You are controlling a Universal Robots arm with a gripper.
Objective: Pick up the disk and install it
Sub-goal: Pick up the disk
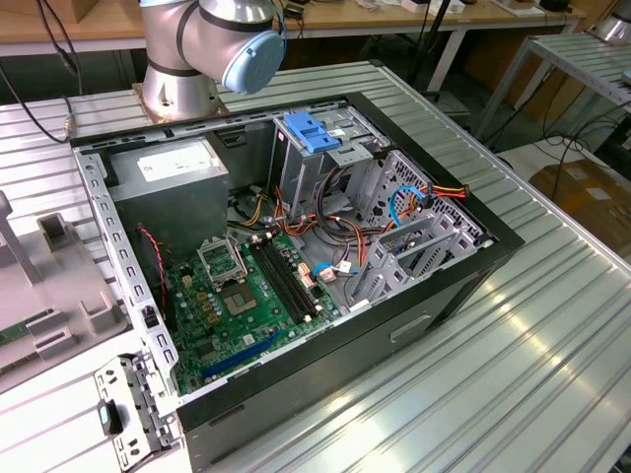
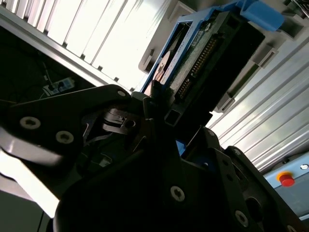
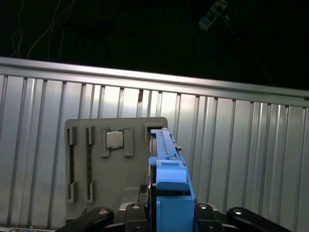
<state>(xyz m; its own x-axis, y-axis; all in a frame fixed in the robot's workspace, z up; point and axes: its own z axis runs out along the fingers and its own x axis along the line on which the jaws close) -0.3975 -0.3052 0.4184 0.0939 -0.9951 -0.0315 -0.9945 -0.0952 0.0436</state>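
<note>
The disk [image 3: 170, 180], a grey drive in a bright blue carrier, stands on edge between the fingers of my gripper [image 3: 171, 218]. The gripper is shut on it, with one dark finger [image 3: 99, 216] on each side. In the second wrist view the disk [image 2: 203, 60] shows its connector edge and blue frame, with the gripper [image 2: 161, 113] clamped at its near end. Behind it lies a grey parts tray [image 3: 125, 186]; I cannot tell whether the disk touches it. The open computer case [image 1: 434, 296] lies on the table, with its metal drive cage [image 1: 330, 163] at the far side.
A fixed blue bracket [image 1: 311, 131] tops the drive cage. Cables [image 1: 414, 202] and the motherboard [image 1: 242, 296] fill the case. The tray holds a processor [image 3: 114, 139] and a memory stick [image 3: 89, 164]. The arm's base [image 1: 182, 84] stands behind the case. The ribbed metal table [image 1: 513, 384] surrounds everything.
</note>
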